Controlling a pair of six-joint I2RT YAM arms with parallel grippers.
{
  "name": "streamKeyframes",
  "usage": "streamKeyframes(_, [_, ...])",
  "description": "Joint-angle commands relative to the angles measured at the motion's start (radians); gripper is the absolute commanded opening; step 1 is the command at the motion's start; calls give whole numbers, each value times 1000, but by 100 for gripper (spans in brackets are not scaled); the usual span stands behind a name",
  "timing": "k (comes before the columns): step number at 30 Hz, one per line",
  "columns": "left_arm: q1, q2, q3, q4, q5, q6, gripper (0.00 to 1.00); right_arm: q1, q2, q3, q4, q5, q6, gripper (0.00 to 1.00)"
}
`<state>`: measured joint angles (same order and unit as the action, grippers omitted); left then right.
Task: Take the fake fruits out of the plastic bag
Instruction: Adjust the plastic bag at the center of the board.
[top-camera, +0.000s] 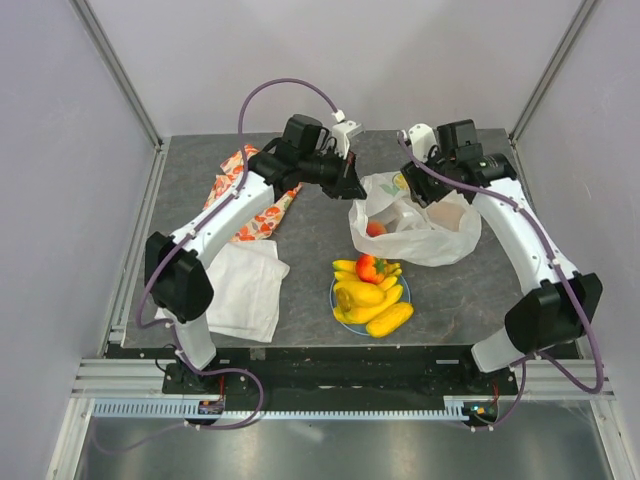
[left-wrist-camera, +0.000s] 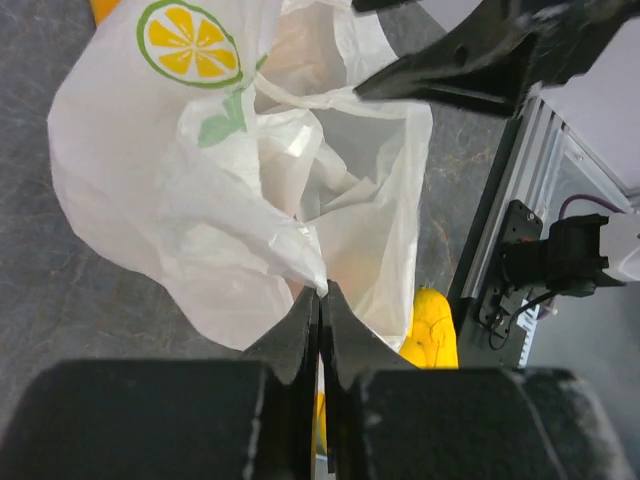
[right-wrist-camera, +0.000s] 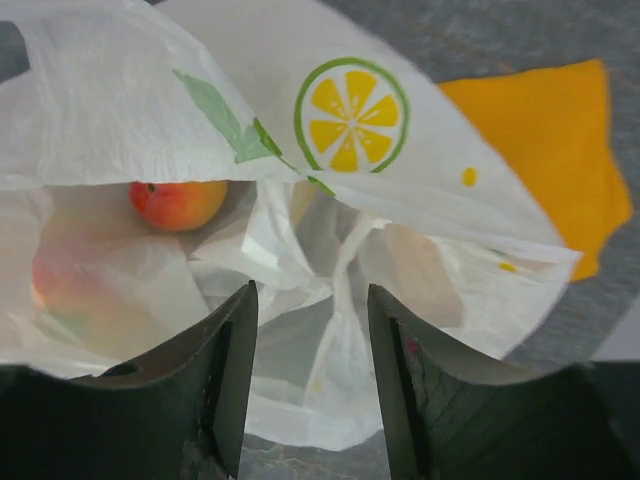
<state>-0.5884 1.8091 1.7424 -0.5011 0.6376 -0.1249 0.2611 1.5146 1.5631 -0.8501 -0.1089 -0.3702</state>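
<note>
Top view: plastic bag (top-camera: 415, 235) is held up by the left hand, its mouth open upward.
Left wrist: that hand's pinched shut on the bag's rim.
Right wrist: the right hand (right-wrist-camera: 312, 300) is half open over the folds, and a peach (right-wrist-camera: 178, 203) sits inside the bag, up-left of it.

Crowded at the plastic bag (top-camera: 430, 238) mouth by crumpled inner folds, by the right gripper (right-wrist-camera: 311, 300) standing parted over it and the left gripper (left-wrist-camera: 320, 293) pinched on its rim, hemmed nearside by the heaped plate (top-camera: 341, 320), open over bare table (top-camera: 310, 238) left of the bag.
</note>
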Motion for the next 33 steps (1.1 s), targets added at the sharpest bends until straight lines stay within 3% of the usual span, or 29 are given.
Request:
streamKeyframes(1, [-7,1,39,-19,-33,17,2,-39,87,-75,-87,-216,-5,51])
streamKeyframes(6, [-7,-34,26,-25,-58,51,1,-60,228,-152,-64,-262,-16,46])
streamKeyframes(14, [-8,21,150,-30,-92,122,2,-201,338,-155,23,30,91,45])
streamKeyframes(20, [-44,59,168,-57,-49,208,2,-257,126,-319,55,136,44,50])
streamKeyframes(23, [-76,56,129,-71,-21,197,2,-257,-35,-400,57,33,14,55])
streamKeyframes(27, [-128,36,72,-82,-3,186,2,-234,-180,-385,54,-234,-18,61])
streamKeyframes(33, [-145,15,51,-85,-94,197,2,-77,-122,-312,71,-268,-62,53])
